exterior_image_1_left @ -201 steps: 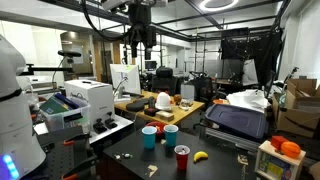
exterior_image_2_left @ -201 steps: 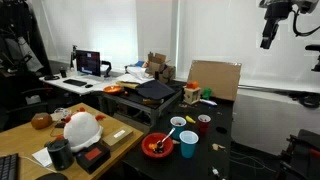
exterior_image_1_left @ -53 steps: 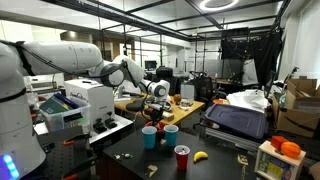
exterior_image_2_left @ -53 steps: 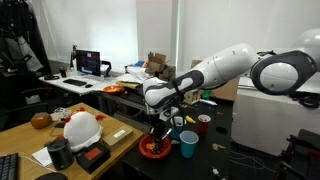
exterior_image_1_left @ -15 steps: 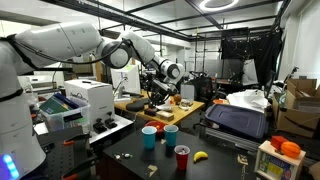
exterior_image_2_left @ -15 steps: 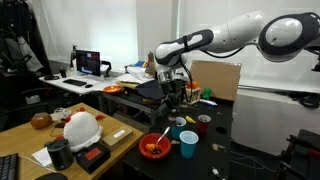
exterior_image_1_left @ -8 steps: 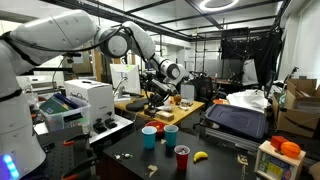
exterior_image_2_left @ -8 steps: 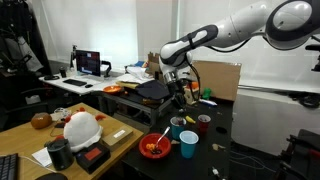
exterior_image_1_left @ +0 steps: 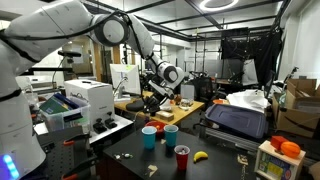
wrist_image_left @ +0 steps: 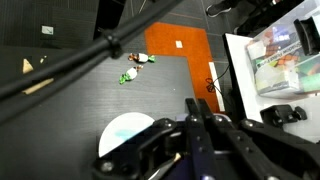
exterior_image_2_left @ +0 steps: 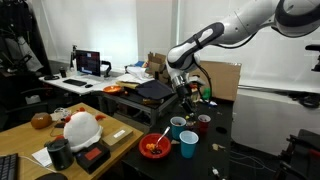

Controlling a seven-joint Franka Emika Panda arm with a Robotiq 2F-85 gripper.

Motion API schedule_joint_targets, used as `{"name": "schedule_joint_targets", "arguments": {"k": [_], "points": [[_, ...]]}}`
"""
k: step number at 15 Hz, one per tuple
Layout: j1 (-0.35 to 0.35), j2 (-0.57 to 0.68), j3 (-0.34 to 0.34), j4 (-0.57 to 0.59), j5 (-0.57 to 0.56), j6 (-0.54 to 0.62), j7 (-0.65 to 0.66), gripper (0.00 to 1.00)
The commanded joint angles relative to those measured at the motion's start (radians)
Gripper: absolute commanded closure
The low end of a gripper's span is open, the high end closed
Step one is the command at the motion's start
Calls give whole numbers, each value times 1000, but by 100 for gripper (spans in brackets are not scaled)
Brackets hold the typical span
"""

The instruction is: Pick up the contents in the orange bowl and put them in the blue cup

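Above the black table (exterior_image_2_left: 238, 152), the gripper (exterior_image_2_left: 187, 103) hangs in the air on its outstretched arm, over the cluster of cups and clear of all of them. From my wrist view the two fingers (wrist_image_left: 193, 112) look drawn close, but they are dark against a dark tabletop and I cannot tell whether the jaws are pressed together or pinching anything. Just below and beside them in that view sits the round mouth of a blue cup (wrist_image_left: 128, 140), seen from straight above. The orange bowl (exterior_image_2_left: 154, 147) rests on the table at the edge of the group, in front of the cups in one exterior view and behind them, under the gripper (exterior_image_1_left: 152, 100), in the other, where the cups hide part of it. There is something small and yellowish in it that I cannot make out. The blue cup (exterior_image_2_left: 188, 143) stands upright just beside the bowl, with another blue cup (exterior_image_2_left: 178, 125) and a red cup (exterior_image_2_left: 203, 122) close behind it. A banana (exterior_image_1_left: 200, 155) lies near the red cup (exterior_image_1_left: 182, 157).
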State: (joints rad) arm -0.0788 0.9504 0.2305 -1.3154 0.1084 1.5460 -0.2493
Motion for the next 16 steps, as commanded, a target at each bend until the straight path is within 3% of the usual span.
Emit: {"name": "schedule_joint_targets", "arguments": {"k": [1,16], "points": [[9,-45,-33,-98,31,48,-64,99],[40,1,-87,-118,-8,226,-77,99]]}}
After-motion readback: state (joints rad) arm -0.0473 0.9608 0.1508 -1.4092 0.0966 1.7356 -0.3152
